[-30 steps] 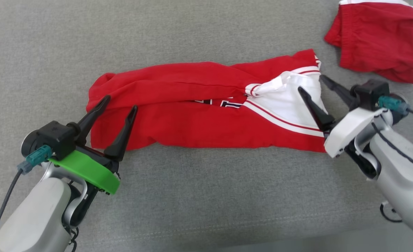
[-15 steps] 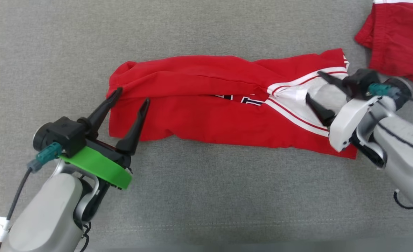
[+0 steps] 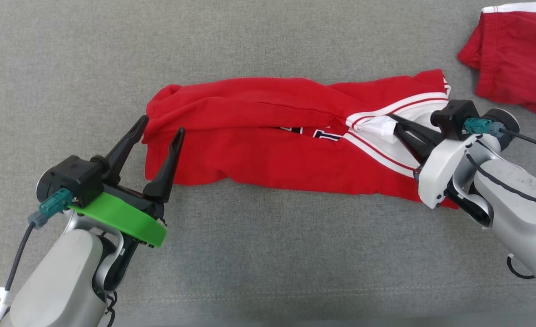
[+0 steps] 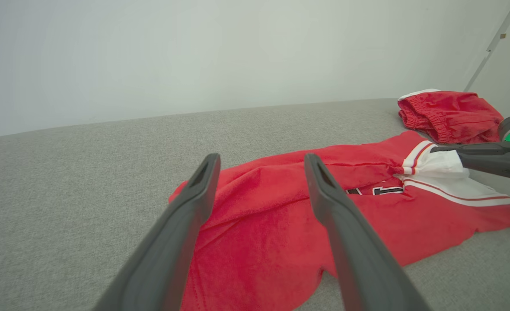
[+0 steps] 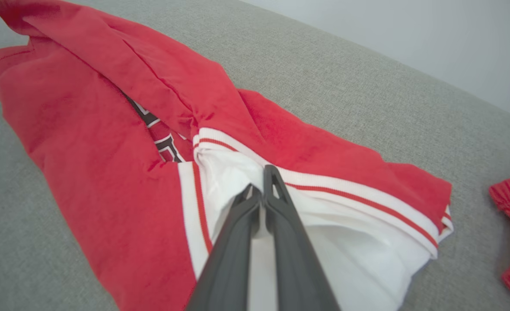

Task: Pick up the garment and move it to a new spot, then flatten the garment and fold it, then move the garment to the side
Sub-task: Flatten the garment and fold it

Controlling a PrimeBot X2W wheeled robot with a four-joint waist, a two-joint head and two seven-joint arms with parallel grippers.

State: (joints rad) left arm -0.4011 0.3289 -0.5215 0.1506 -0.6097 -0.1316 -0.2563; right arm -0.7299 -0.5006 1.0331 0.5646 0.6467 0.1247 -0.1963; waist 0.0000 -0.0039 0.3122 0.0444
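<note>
- Your right gripper [image 5: 261,182] is clamped on a bunched white fold of the red jersey [image 3: 259,154]. The grip is near the jersey's right end, just beside the red-and-white striped trim.
- Your left gripper [image 3: 161,125] is spread wide and holds nothing. Its outer tip is at the jersey's left edge and its inner tip is over the cloth. Neither touches.
- Jersey lies stretched left to right on the grey fabric surface [image 3: 268,254], loosely folded lengthwise, with dark lettering peeking out mid-fold.
- Red shorts [image 3: 513,59] with a white band lie apart from the jersey, at far right.
</note>
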